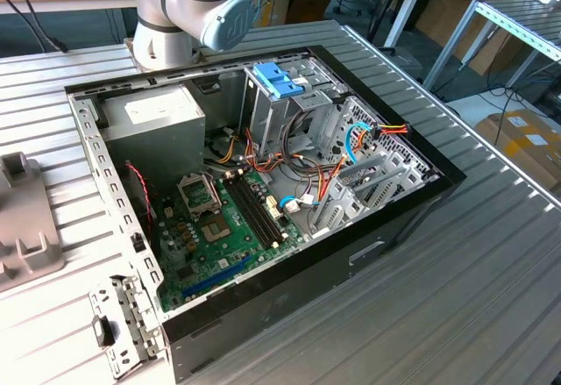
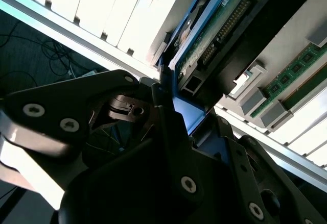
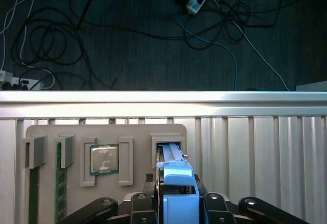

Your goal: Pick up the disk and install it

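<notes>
the disk (image 3: pixel 171 155), stood on edge in the grey tray (image 3: pixel 71 132) slot so its blue rails (image 3: pixel 180 175) can be reached, is seen clamped by the fingers of the gripper (image 3: pixel 179 199).

Case (image 1: pixel 289 308) is open on top, so entry is from above. The power supply (image 1: pixel 162 115) fills the far corner below the arm (image 1: pixel 197 8). Orange, red and blue cables (image 1: pixel 351 139) loop across the metal drive cage (image 1: pixel 368 179), leaving a tight gap. A blue tabbed piece (image 1: pixel 279 80) caps the neighbouring bay. There's open room above the motherboard (image 1: pixel 223 227). The slatted table (image 1: pixel 473 297) is open on the exterior view's right. On the grey tray (image 3: pixel 51 134), slot walls flank the disk (image 3: pixel 176 180) closely, with the CPU (image 3: pixel 104 159) pocket just beside.
</notes>
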Motion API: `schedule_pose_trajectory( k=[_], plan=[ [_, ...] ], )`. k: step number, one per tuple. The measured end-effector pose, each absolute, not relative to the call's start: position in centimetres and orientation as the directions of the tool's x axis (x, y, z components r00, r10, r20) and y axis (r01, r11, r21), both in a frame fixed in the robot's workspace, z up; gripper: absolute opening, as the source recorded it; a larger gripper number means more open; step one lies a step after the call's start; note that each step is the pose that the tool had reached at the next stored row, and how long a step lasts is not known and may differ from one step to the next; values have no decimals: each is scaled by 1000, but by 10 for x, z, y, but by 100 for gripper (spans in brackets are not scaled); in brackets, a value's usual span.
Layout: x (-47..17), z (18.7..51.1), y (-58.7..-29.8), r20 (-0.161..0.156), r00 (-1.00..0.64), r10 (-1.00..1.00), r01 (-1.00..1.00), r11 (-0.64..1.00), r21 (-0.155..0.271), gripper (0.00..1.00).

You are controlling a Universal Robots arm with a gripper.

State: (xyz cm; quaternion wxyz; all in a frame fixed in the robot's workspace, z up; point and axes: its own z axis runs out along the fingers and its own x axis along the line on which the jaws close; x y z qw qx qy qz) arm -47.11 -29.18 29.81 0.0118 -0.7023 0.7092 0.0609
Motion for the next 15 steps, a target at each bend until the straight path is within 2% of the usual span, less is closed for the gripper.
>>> schedule_pose_trajectory(
  k=[15],
  plan=[
    [-471,303,-292,-102,-13,-995,-998,6,70,37]
  ],
)
